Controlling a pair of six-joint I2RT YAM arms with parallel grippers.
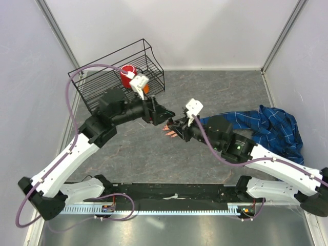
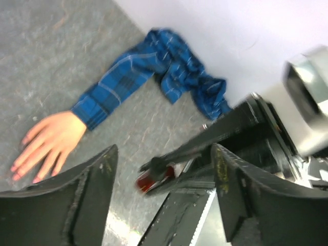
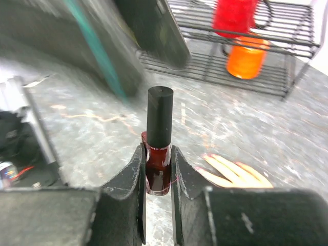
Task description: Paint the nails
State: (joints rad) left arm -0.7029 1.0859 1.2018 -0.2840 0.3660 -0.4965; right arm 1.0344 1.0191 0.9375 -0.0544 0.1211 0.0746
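Right jaws pinch the bottle (image 3: 158, 171), cap (image 3: 160, 115) still on; left jaws gape wide, empty. The nails (image 2: 15, 168), near the middle of the surface (image 2: 61, 61), look pale pink. Painting seems not begun, and uncapping comes first.

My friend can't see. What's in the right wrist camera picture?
The robot's right hand pinches a small dark red polish bottle, its black cap on. A peach fake hand lies flat just beyond it, and a wire basket holding a red cup and an orange cup sits farther back.
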